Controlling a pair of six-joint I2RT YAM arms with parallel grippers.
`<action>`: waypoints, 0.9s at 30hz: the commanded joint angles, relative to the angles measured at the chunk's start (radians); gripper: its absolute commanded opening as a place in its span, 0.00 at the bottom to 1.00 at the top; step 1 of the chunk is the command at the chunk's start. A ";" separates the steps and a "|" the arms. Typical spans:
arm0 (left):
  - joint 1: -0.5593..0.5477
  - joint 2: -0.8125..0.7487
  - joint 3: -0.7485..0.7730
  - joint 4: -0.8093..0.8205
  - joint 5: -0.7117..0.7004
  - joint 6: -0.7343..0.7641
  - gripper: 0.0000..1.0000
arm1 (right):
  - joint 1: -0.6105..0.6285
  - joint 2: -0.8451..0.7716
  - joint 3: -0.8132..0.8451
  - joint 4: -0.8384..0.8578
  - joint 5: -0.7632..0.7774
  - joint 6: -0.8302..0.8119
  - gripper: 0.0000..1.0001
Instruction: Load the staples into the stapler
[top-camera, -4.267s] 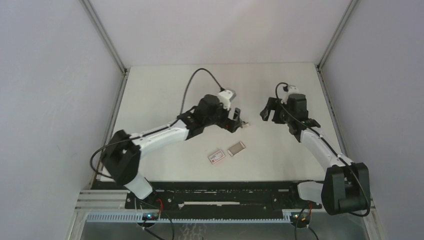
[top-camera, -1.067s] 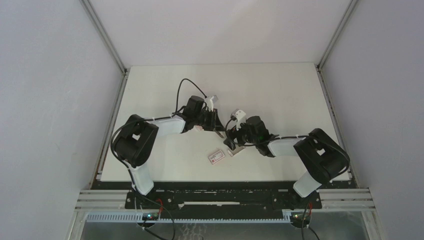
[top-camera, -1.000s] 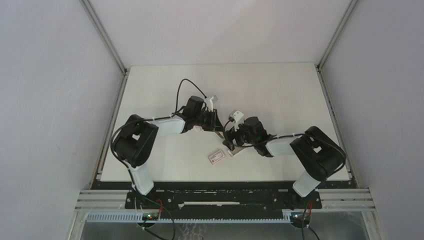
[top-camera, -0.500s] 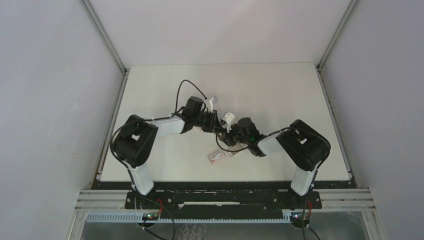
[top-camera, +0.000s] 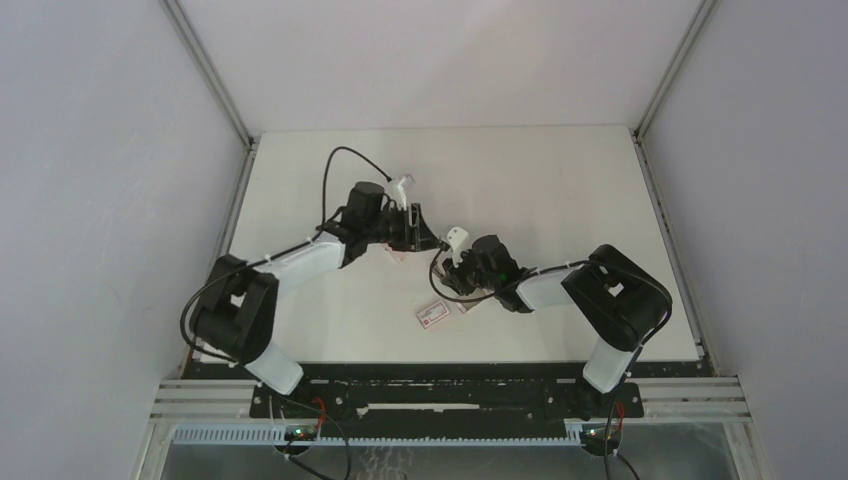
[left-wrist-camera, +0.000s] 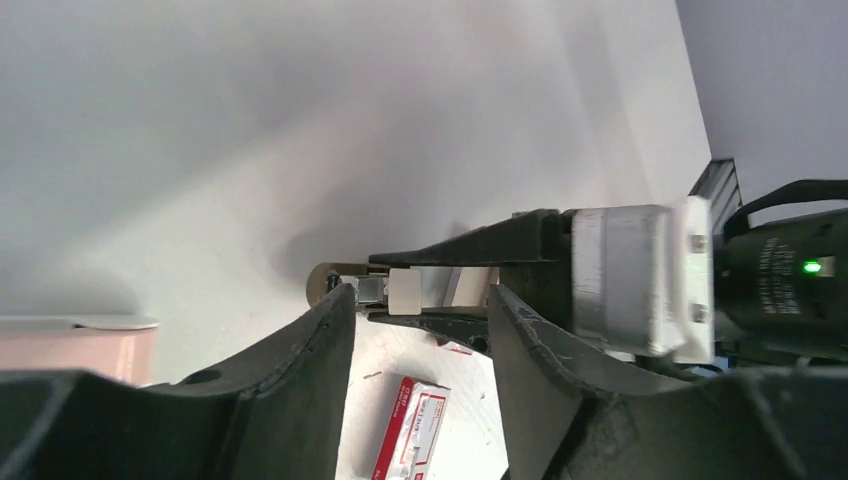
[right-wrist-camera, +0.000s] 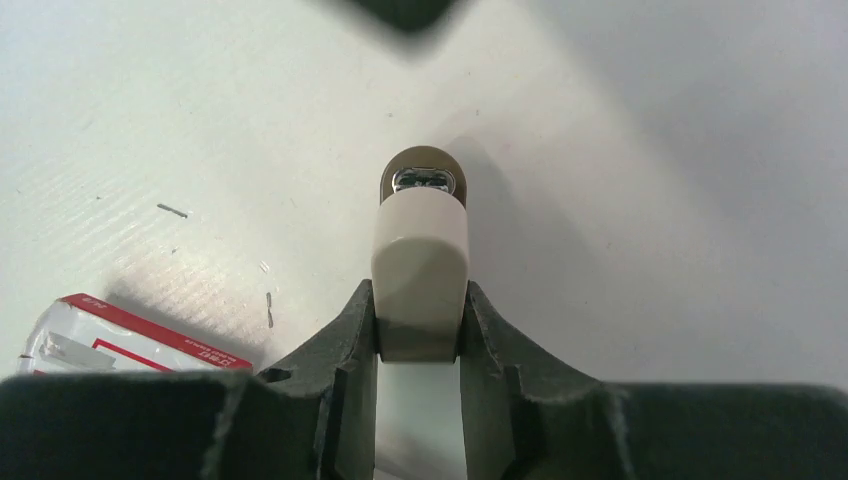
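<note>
I have the white table (top-camera: 560, 180) in view; my left gripper (left-wrist-camera: 420, 300) stands with its fingers apart and nothing between them, facing the right gripper (right-wrist-camera: 420, 300), which is clamped on the cream-white end of the stapler (right-wrist-camera: 420, 250) (a round metal tip pokes out past the fingers); the red-labelled box (top-camera: 432, 314) lies on the table just nearside of them; the staples (top-camera: 464, 305) show only as a grey sliver beside the box, mostly hidden under the right gripper's wrist
</note>
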 joint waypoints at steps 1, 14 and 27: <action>0.045 -0.107 -0.022 -0.048 -0.069 0.042 0.57 | 0.007 -0.037 0.016 -0.045 0.031 0.002 0.00; 0.060 -0.187 -0.155 0.010 -0.104 -0.014 0.83 | 0.013 -0.123 0.017 -0.103 0.014 0.008 0.25; 0.041 -0.159 -0.221 0.129 -0.059 -0.101 0.84 | 0.017 -0.042 0.068 -0.157 -0.004 0.000 0.23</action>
